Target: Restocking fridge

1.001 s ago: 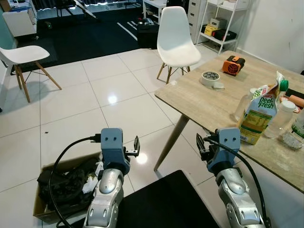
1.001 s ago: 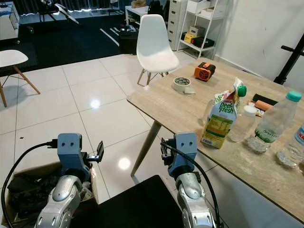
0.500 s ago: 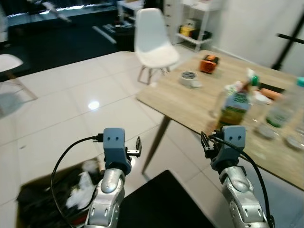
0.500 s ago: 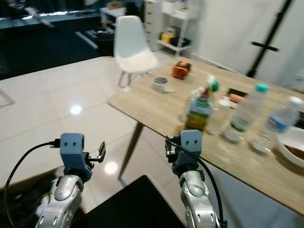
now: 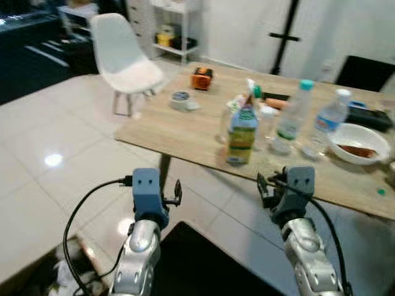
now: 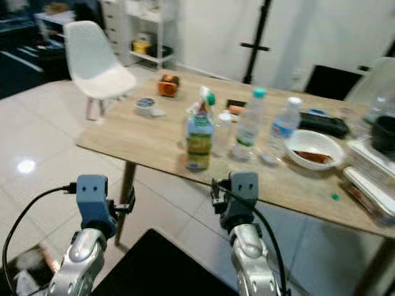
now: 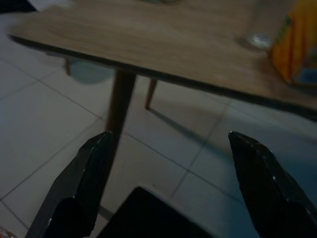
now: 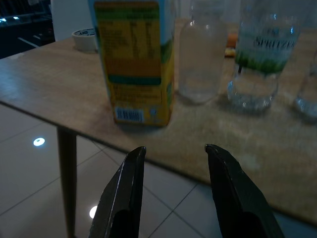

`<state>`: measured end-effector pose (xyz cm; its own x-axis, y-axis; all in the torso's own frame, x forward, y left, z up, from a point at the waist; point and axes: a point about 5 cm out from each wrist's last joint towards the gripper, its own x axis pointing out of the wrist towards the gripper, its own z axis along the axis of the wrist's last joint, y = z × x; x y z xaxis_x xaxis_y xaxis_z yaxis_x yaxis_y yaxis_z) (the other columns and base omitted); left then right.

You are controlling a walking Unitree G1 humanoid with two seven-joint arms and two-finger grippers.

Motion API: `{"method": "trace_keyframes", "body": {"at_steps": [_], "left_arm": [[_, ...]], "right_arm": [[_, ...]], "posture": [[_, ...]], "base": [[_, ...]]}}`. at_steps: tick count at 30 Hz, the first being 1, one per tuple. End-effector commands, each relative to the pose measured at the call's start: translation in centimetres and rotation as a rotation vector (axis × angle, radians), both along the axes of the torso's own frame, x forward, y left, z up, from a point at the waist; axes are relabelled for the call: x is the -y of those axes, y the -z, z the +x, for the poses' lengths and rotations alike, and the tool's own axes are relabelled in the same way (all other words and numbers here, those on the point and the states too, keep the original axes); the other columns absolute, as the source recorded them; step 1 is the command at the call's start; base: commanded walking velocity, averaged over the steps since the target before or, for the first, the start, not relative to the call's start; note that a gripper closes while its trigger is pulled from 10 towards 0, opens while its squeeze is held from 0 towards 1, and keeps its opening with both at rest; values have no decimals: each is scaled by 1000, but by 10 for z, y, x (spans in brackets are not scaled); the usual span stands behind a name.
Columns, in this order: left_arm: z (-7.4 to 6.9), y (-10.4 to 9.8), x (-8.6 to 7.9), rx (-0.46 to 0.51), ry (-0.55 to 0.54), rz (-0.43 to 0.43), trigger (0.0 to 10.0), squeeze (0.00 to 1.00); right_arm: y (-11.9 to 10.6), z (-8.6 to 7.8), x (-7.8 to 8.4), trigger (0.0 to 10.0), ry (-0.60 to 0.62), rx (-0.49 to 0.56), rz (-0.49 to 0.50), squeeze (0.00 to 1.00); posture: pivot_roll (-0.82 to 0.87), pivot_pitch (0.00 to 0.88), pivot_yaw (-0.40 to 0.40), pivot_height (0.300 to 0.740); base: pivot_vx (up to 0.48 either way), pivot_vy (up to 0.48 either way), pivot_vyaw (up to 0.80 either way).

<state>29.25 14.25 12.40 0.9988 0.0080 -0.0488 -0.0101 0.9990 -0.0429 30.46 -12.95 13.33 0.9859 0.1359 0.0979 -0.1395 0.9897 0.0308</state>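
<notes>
Two hands hang in front of the robot, short of the worktop (image 6: 142,139) edge, and neither has hold of anything. The left hand (image 7: 168,186) has its fingers (image 7: 81,183) spread wide, pointing at the tiled floor (image 5: 37,154) and a worktop leg (image 7: 116,106). The right hand (image 8: 173,191) has its fingers (image 8: 124,191) parted by a moderate gap and faces the carton (image 6: 199,140), which stands upright near the worktop's front edge.

Just beside the carton, toward the robot's right, stands a clear empty bottle (image 8: 200,54). Next along is a water bottle with a green cap (image 6: 249,126), then a second water bottle with a white cap (image 6: 281,129), all upright and close together. A white bowl (image 6: 316,150) with something dark in it sits further right. Behind the bottles lies a black flat thing (image 6: 324,125), too blurred to name.

Toward the far left of the worktop lie a roll of tape (image 6: 145,106) and an orange and black tool (image 6: 166,85), apart from each other. A white chair (image 6: 92,65) stands on the floor beyond that corner, with a white shelf unit (image 6: 151,31) behind it and a black stand (image 6: 259,40) against the wall. At the right edge sit stacked clear containers (image 6: 370,179) and a dark pot (image 6: 382,132).
</notes>
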Motion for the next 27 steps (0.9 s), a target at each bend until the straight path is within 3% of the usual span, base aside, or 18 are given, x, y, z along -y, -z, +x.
{"method": "trace_keyframes", "body": {"at_steps": [1, 21, 27], "left_arm": [[-2, 3, -1, -10, -3, 7, 10000, 0], [0, -4, -11, 32, -44, 31, 10000, 0], [2, -13, -39, 68, -168, 70, 10000, 0]], "right_arm": [[3, -1, 3, 10000, 10, -15, -6, 0], [3, -1, 3, 10000, 9, -14, -15, 0], [0, 1, 0, 10000, -4, -4, -14, 0]], "posture": [[-104, 127, 16, 740], [-105, 118, 17, 740], [-98, 108, 13, 740]], "base": [[0, 0, -788], [0, 0, -788], [0, 0, -742]]}}
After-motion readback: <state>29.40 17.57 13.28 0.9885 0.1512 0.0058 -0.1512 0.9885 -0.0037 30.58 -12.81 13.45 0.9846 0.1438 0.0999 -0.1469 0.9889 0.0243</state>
